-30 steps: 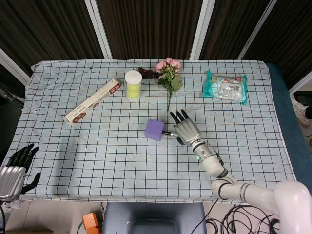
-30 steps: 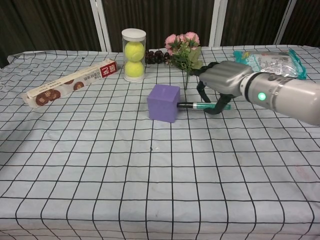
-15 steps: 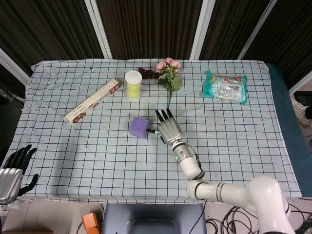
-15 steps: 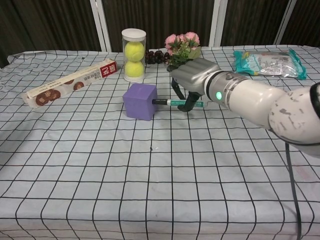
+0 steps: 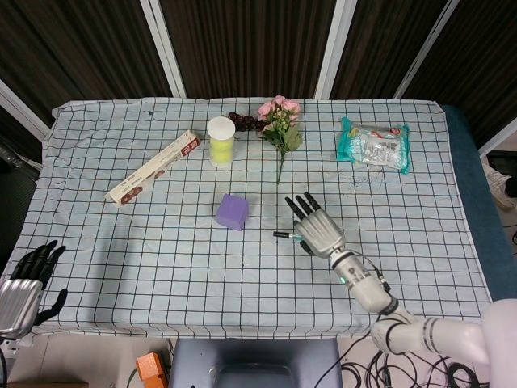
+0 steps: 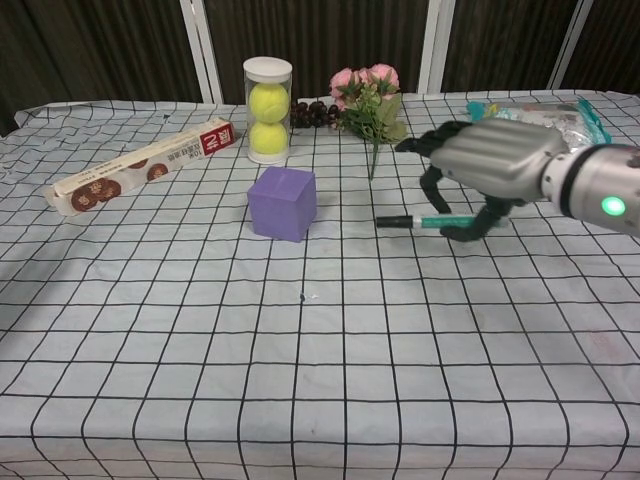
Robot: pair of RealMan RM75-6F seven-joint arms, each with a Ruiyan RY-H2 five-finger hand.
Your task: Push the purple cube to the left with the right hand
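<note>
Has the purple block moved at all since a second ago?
Yes. The purple cube slid left: a second ago it sat right of the tennis ball tube, now it lies almost straight in front of it. The right hand holds a pen, apart from the cube.

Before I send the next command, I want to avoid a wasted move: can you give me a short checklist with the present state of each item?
1. Purple cube upright on the tablecloth: ok.
2. Right robot hand off the cube, gap between them: ok.
3. Right hand empty: not ok, it holds a green marker.
4. Tennis ball tube standing behind the cube: ok.
5. Left robot hand parked at the table's near-left edge: ok.
6. Cube pushed far enough left: cannot tell.
</note>
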